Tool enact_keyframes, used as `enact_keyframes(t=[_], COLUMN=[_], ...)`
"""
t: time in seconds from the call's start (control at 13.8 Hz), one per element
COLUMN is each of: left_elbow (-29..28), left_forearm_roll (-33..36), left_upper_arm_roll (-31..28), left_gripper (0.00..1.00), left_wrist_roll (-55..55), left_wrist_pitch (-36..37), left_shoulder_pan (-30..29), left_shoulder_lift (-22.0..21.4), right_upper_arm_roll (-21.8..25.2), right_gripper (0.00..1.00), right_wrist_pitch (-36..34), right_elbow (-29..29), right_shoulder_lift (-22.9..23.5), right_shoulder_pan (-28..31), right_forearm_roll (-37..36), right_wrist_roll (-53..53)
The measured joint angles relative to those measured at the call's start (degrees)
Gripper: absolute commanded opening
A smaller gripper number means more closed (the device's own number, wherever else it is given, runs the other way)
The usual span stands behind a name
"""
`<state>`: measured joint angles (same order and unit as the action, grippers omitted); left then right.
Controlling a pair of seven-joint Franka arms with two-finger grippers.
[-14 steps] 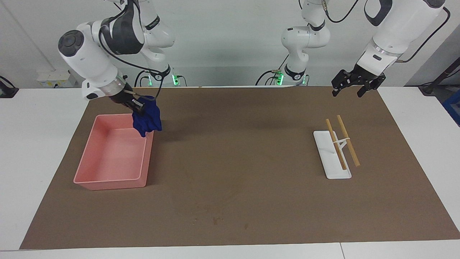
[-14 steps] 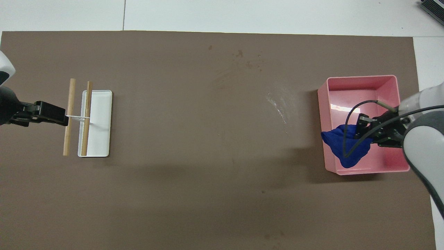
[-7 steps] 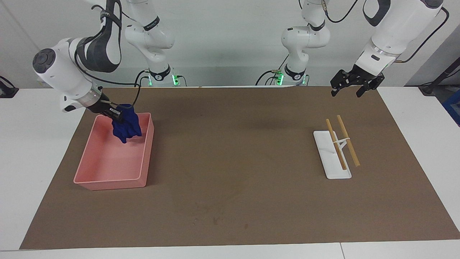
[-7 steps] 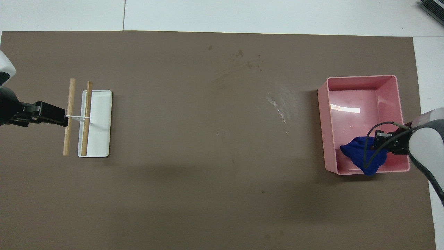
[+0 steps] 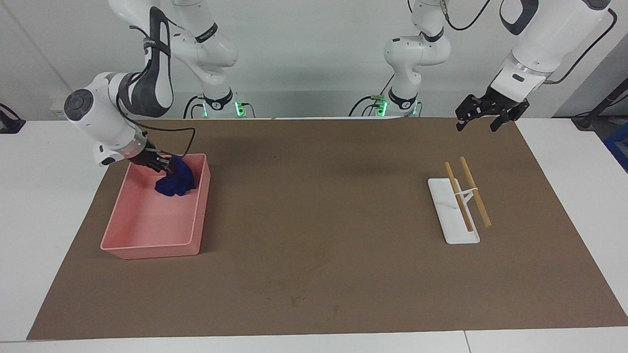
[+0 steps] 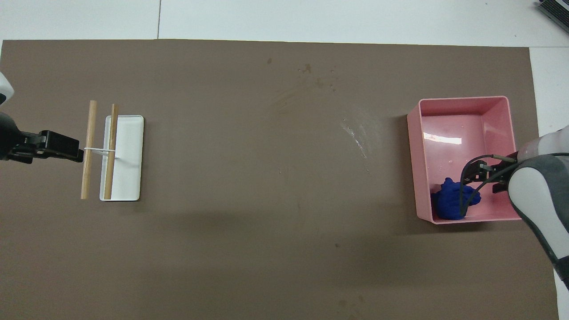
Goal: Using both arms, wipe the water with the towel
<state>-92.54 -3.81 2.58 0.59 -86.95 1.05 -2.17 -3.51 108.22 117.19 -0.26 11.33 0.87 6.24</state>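
The towel [image 5: 175, 182] lies in the tray [image 5: 147, 242], at its end nearer the robots, right at the right gripper [image 5: 166, 165] fingertips. The rack [image 5: 447, 215] sits below the raised left gripper [image 5: 478, 120], toward the left arm's end.

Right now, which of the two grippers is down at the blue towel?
The right gripper, reaching into the pink tray where the towel lies bunched. The left gripper waits in the air, apart from the white rack.
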Motion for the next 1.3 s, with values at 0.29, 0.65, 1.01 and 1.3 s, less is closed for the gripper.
enact_keyframes(t=[0.29, 0.65, 1.01, 1.3], left_elbow=[0.2, 0.6, 0.5, 0.5], left_forearm_roll=[1.2, 2.3, 2.4, 2.4], left_upper_arm_roll=[0.9, 1.4, 1.4, 1.4], left_gripper=[1.00, 1.00, 1.00, 1.00], left_wrist_roll=[0.0, 0.0, 0.0, 0.0], left_wrist_pitch=[2.1, 2.5, 2.5, 2.5], left_shoulder_pan=[-0.6, -0.6, -0.6, -0.6], left_shoulder_lift=[-0.1, -0.3, -0.3, -0.3], right_upper_arm_roll=[-0.3, -0.4, -0.7, -0.8], right_gripper=[1.00, 1.00, 1.00, 1.00], right_wrist_pitch=[-7.1, -13.0, -19.7, -21.1], right_elbow=[-11.9, -22.7, -29.0, -29.3], right_shoulder_lift=[-1.8, -2.0, -1.9, -1.4], right_shoulder_pan=[-2.0, -2.4, -8.6, -8.8], right_forearm_roll=[-1.2, -1.3, -1.3, -1.3], right_wrist_roll=[0.0, 0.0, 1.0, 1.1])
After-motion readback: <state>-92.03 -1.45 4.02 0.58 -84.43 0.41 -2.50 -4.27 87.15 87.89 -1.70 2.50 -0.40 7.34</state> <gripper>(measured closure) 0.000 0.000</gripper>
